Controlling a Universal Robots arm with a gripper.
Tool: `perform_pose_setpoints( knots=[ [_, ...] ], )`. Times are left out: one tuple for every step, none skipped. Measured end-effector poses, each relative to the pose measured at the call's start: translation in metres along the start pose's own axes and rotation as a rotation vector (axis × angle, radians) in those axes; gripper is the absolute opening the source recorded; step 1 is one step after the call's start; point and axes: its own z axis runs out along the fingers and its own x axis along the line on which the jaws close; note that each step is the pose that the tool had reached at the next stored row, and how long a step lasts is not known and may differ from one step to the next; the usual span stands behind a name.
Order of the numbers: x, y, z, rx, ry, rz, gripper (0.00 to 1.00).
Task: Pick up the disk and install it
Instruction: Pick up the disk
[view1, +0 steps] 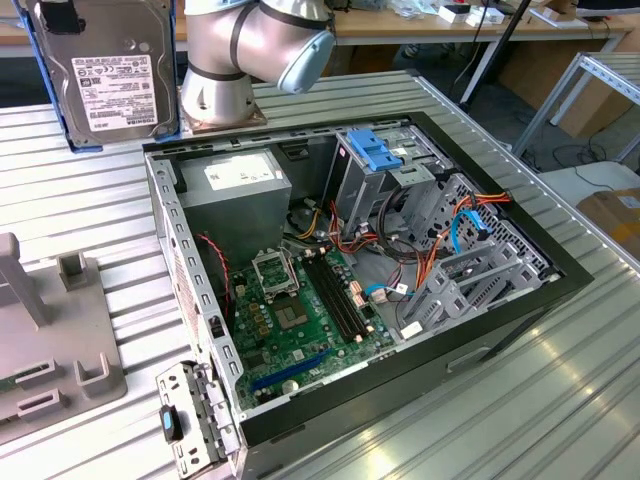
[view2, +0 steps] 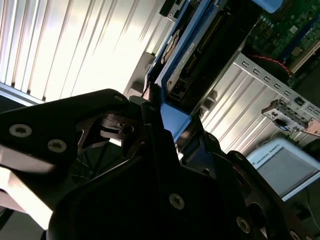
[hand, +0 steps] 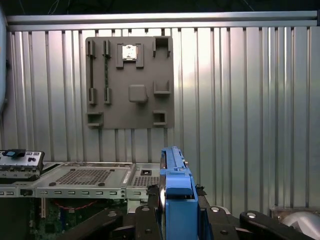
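Second wrist view shows the tool clamped on the disk above the ribbed table.

Bright overhead lighting. Glare washes the ribbed counter in the second wrist view and streaks it in the exterior view; pincer in dark shadow.

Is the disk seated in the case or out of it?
Out. The disk hangs upright outside the open case, its blue carrier clamped in the pincer.
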Motion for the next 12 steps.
perform_pose_setpoints(
  knots=[
    [-0.0001,-0.0034,0.0001,0.0001,0.0000,0.000,0.37],
    [-0.0003,-0.0096,0.0002,0.0001,0.0000,0.000,0.37],
    [-0.0004,-0.0132,0.0003,0.0001,0.0000,0.000,0.37],
    [-0.0005,-0.0166,0.0004,0.0001,0.0000,0.000,0.37],
    [-0.0007,-0.0216,0.0005,0.0001,0.0000,0.000,0.37],
    [-0.0008,-0.0259,0.0005,0.0000,0.0000,0.000,0.37],
    [-0.0010,-0.0328,0.0007,0.0000,0.0000,0.000,0.37],
    [-0.0012,-0.0380,0.0008,0.0001,0.0000,0.000,0.37],
    [-0.0013,-0.0409,0.0008,0.0000,0.0000,0.000,0.37],
    [-0.0013,-0.0442,0.0009,0.0000,0.0000,0.000,0.37],
    [-0.0015,-0.0487,0.0010,0.0001,0.0000,0.000,0.37],
    [-0.0016,-0.0523,0.0011,0.0000,0.0000,0.000,0.37]
  ],
)
